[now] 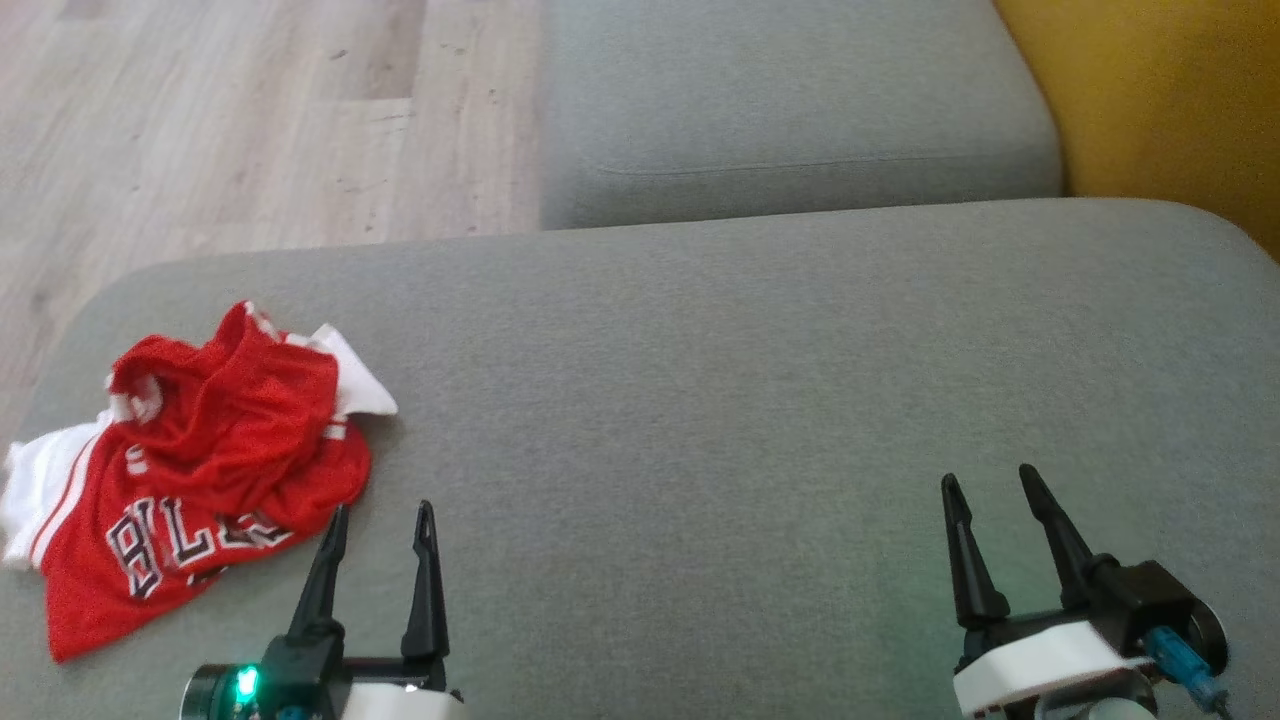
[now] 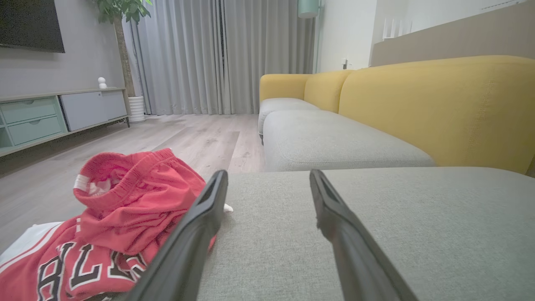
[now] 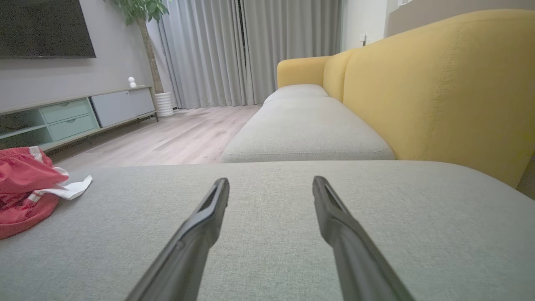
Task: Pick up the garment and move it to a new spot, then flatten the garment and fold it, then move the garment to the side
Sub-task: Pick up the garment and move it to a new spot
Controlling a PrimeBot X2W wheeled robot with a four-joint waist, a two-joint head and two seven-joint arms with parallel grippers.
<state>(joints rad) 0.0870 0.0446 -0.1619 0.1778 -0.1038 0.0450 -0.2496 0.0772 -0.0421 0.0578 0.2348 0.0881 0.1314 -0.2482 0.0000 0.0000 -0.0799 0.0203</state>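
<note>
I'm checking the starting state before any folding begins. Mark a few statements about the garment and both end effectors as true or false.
1. The red garment lies crumpled on the grey cushion. True.
2. The left end effector is shut on the garment. False: it is open and holds nothing.
3. The right end effector is open over bare cushion. True.
4. The garment lies nearer the right end effector. False: it lies close by the left one.
5. The sofa backrest is blue. False: it is yellow.
</note>
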